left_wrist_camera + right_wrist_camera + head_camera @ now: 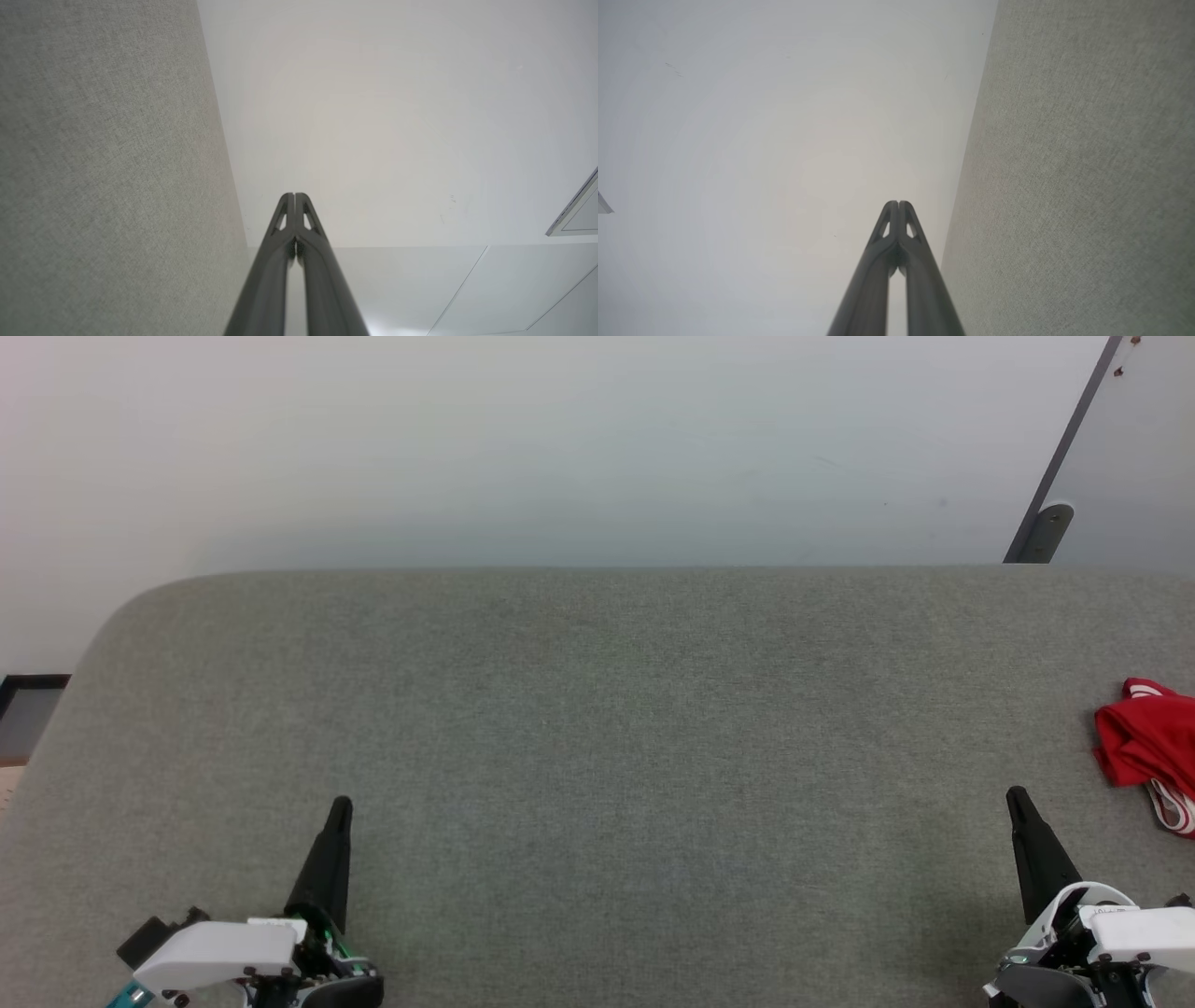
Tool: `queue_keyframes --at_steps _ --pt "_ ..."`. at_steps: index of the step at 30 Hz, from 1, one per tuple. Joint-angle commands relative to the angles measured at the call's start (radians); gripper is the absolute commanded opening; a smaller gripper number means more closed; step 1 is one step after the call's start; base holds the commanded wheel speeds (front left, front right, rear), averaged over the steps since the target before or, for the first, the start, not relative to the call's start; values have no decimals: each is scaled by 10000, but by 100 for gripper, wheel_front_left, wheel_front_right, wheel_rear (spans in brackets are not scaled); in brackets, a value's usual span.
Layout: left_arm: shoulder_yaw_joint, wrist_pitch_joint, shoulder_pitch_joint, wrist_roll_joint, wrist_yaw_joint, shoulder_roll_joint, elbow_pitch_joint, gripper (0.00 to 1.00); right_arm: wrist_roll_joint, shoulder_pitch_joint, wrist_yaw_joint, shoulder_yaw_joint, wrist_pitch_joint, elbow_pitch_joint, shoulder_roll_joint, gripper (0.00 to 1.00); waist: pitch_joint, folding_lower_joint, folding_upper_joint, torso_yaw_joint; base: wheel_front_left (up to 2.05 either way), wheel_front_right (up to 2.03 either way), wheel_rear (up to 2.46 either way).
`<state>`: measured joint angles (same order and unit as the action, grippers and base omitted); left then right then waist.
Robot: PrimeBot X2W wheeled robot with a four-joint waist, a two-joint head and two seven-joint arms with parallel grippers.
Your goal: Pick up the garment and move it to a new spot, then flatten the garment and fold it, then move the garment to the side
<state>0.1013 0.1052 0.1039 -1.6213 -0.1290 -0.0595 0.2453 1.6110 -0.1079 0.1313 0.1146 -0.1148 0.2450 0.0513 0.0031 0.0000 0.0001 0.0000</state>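
The garment [1148, 747], a bright-red crumpled heap with white-and-red striped trim, lies at the far right edge of the head view on the grey fabric table [597, 728], partly cut off by the frame. My right gripper [1016, 795] stands shut at the lower right, left of and slightly nearer than the garment, apart from it. At the lower left my left gripper [342, 803] is shut and holds nothing. In the left wrist view the left gripper [295, 195] has its tips pressed together; likewise the right gripper [899, 203] in the right wrist view.
A pale wall [560, 448] rises behind the table's far edge. A grey panel with a dark diagonal frame [1064, 467] leans at the upper right. The table's left corner is rounded, with floor [28, 719] beyond it.
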Motion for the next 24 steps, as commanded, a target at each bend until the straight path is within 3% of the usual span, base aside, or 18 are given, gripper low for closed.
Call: queue_keyframes --at_steps 1,24 --pt "24 22 100 -22 -31 15 13 0 34 -26 -10 6 -24 0 -35 0 0 0 -1 0 0 0 0" --pt "59 61 104 25 -31 42 13 0 35 -26 -10 4 -22 0 -35 0 0 0 -1 0 0 0 0"
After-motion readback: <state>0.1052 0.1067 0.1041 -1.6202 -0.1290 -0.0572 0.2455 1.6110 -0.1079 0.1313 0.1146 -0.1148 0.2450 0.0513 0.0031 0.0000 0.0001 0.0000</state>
